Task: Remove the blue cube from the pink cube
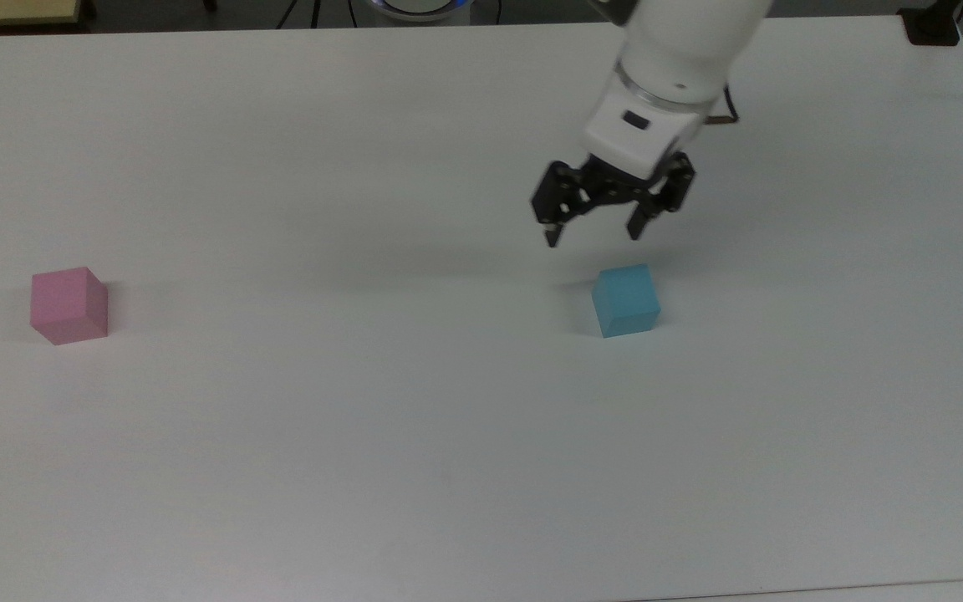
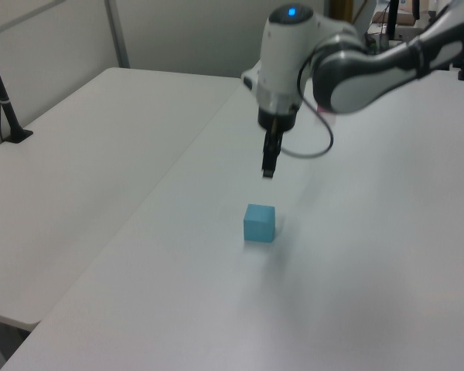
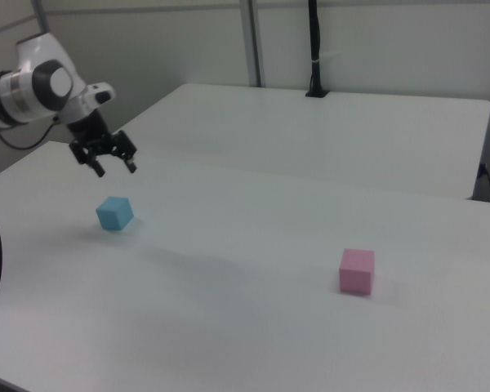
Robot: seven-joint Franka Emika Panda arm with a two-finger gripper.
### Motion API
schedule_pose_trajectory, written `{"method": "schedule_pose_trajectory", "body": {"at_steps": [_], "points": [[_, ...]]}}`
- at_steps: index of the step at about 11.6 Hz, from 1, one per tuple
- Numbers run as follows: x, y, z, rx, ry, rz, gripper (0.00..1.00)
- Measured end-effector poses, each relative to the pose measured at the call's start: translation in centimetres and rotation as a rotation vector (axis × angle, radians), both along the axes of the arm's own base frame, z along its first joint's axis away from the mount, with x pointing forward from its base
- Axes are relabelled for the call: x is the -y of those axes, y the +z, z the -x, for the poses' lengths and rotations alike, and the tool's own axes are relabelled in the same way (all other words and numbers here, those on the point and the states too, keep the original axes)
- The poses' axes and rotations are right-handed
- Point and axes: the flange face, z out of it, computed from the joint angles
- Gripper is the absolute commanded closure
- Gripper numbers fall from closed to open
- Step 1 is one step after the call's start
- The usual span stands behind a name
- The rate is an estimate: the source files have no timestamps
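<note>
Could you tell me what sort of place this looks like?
Probably a robotics lab: a robot arm over a bare white table, two plain test cubes, and a second table with a clamped post.

Blue cube [image 1: 626, 299], pink cube [image 1: 68, 305] well apart
</note>
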Motion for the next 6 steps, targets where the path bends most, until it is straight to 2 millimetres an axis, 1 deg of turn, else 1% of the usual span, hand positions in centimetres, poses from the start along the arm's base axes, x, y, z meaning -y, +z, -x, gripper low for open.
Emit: {"method": "schedule_pose_trajectory", "body": {"at_steps": [2, 3, 4, 6], "points": [[6.9, 2.8, -0.5, -0.063, -0.030, -0.012, 0.00], [9.7, 3.9, -0.4, -0.095, -0.048, -0.020, 0.00], [13.5, 5.8, 0.3, -0.135, -0.080, -0.028, 0.00], [17.9, 8.5, 1.5, -0.161, -0.135, -0.041, 0.00]]}}
